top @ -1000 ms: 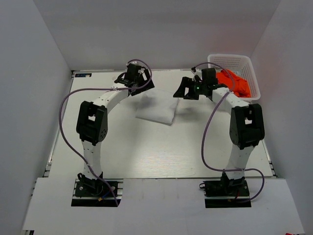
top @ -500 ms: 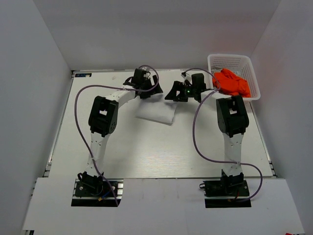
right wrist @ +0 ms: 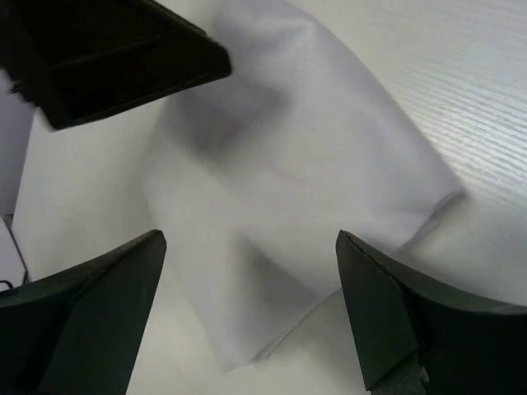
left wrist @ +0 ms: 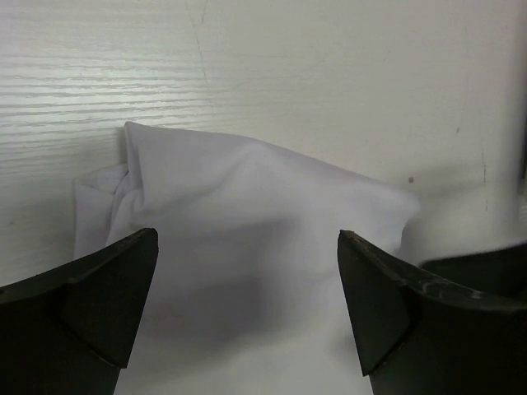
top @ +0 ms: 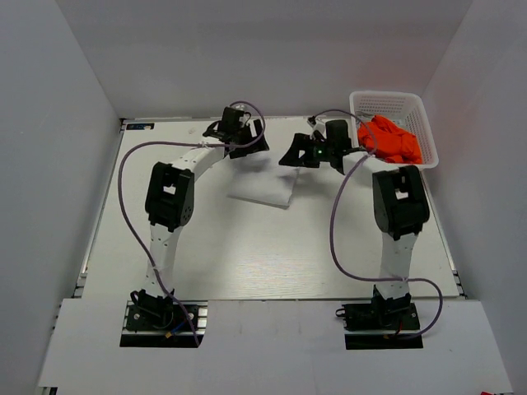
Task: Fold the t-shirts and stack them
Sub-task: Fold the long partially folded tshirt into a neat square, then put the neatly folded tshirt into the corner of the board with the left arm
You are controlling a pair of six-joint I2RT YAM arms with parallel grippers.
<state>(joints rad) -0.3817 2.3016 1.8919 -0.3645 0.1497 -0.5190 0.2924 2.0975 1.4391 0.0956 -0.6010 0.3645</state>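
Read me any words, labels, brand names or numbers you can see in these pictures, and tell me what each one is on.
No text can be read in any view.
white t-shirt: plain, no print or label showing.
orange t-shirt and basket: no lettering visible.
dark strip at the far left corner of the table: too small to read.

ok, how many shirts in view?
2. White shirt, folded, mid-table. Orange shirt, bunched in the basket. More may be hidden under it.
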